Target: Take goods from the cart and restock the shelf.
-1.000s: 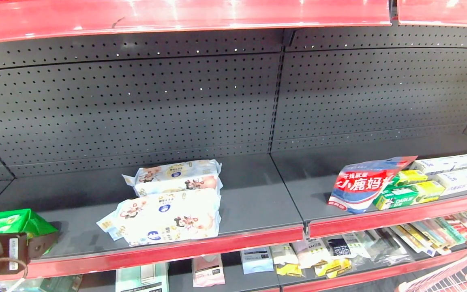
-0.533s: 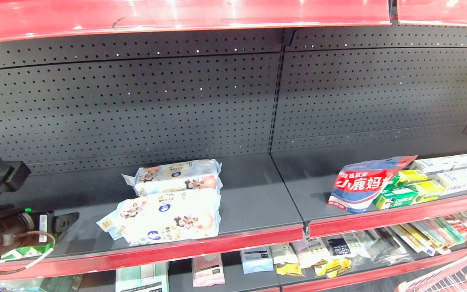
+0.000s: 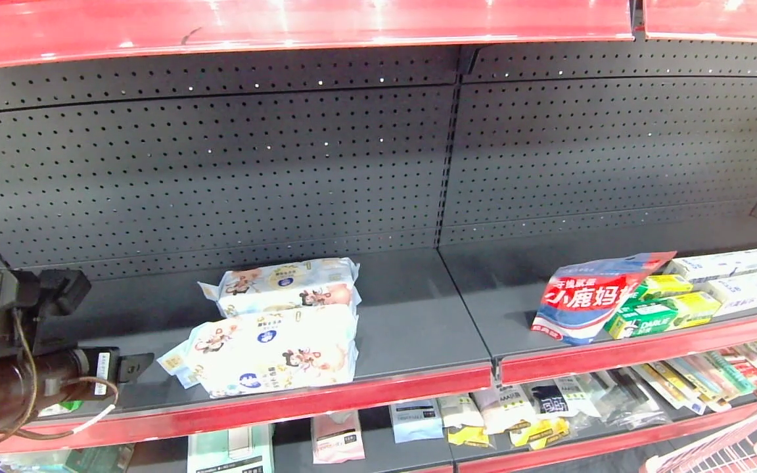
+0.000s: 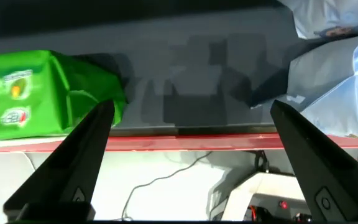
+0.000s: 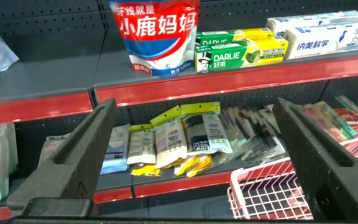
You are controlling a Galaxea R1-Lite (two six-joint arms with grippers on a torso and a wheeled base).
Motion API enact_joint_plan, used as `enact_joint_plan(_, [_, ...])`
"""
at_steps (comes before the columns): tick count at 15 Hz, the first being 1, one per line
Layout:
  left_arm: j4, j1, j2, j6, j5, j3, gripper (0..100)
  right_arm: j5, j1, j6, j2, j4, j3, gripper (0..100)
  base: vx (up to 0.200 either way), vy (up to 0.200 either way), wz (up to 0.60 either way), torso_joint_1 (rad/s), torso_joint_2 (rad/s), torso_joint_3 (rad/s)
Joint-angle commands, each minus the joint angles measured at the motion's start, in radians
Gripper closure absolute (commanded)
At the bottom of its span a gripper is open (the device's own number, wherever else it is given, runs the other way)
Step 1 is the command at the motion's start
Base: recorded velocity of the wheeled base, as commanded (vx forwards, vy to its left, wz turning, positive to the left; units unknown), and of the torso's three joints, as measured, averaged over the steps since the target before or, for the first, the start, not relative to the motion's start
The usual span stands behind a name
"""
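since the earlier frames the left tool [image 4: 192, 109] has left the green pack [image 4: 36, 93] on the shelf [image 3: 411, 315] and shifted toward the white wipe packs [image 3: 273, 348].

head view: the left arm sits low at the shelf's left end.

left wrist view: the left tool is spread and empty. the green pack lies on the deck near the red front lip, just beside one finger. move on right toward the white wipe packs, taking care that neither pack is dragged off.

right wrist view: the right tool [image 5: 196, 106] is spread and empty, facing the red pouch [image 5: 157, 37] and green boxes [image 5: 241, 53]. the pink cart [image 5: 272, 186] sits below; its load cannot be judged.
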Motion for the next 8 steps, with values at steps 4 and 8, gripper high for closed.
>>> enact_joint_plan(4, [-0.089, -0.037, 0.088, -0.003, 0.001, -0.003, 0, 0.0, 0.0, 0.0, 0.0, 0.0, 0.0, 0, 0.0, 0.0, 0.0, 0.0, 0.0, 0.0])
enact_joint_plan(8, [-0.09, -0.054, 0.107, -0.004, 0.001, -0.004, 0, 0.0, 0.0, 0.0, 0.001, 0.0, 0.0, 0, 0.0, 0.0, 0.0, 0.0, 0.0, 0.0])
